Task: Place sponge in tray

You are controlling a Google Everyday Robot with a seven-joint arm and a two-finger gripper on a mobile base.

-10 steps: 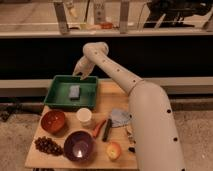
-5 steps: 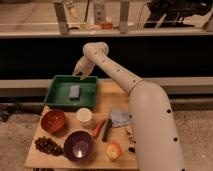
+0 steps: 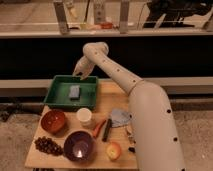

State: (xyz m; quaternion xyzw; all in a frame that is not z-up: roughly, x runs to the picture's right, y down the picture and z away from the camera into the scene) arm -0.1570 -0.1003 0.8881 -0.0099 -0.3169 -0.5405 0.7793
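Note:
A blue-grey sponge [image 3: 74,92] lies flat inside the green tray [image 3: 59,102] at the back left of the wooden table. My gripper [image 3: 80,73] hangs above the tray's far right rim, up and to the right of the sponge, apart from it. My white arm [image 3: 120,75] reaches in from the lower right.
On the table stand a red-brown bowl [image 3: 53,120], a white cup [image 3: 84,116], a purple bowl [image 3: 78,145], grapes [image 3: 47,146], an apple [image 3: 114,149], a carrot [image 3: 98,128], a dark stick [image 3: 107,129] and a crumpled grey bag [image 3: 120,118]. A dark wall and railing stand behind.

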